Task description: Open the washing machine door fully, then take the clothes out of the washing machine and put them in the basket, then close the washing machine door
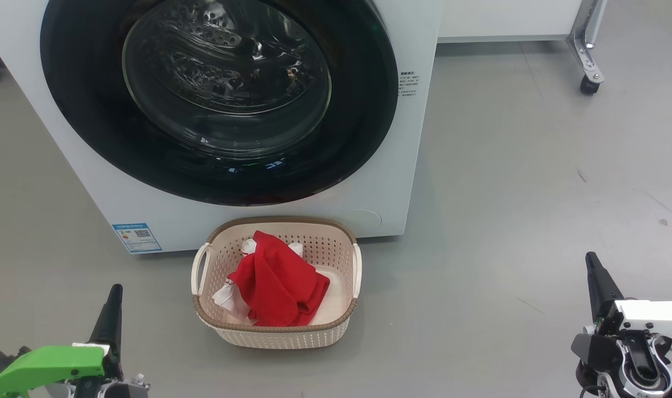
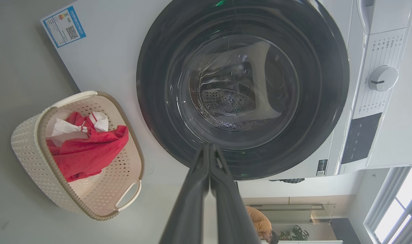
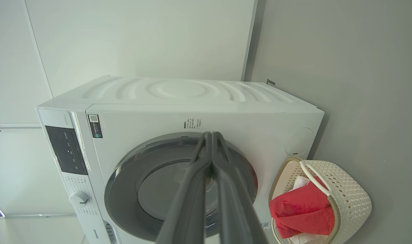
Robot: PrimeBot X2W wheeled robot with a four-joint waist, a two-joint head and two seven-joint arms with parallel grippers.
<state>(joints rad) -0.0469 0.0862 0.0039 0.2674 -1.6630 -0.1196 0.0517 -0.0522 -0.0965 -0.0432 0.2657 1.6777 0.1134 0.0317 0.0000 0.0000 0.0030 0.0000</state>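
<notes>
The white washing machine (image 1: pixel 418 143) stands ahead with its round black-rimmed door (image 1: pixel 87 99) shut flush against the front. The same door (image 2: pixel 328 84) fills the left wrist view, and the door (image 3: pixel 124 189) also appears in the right wrist view. On the floor before it sits the cream basket (image 1: pixel 283 334) holding the red clothes (image 1: pixel 277 284) with white patches. My left gripper (image 1: pixel 114 293) is shut and empty at the lower left, short of the basket. At the lower right, my right gripper (image 1: pixel 592 261) is shut and empty too.
A white cabinet on a metal leg with a caster wheel (image 1: pixel 588 84) stands at the back right. Grey floor (image 1: pixel 524 210) spreads to the right of the machine. A person (image 2: pixel 260 223) in an orange top shows in the left wrist view beyond the machine.
</notes>
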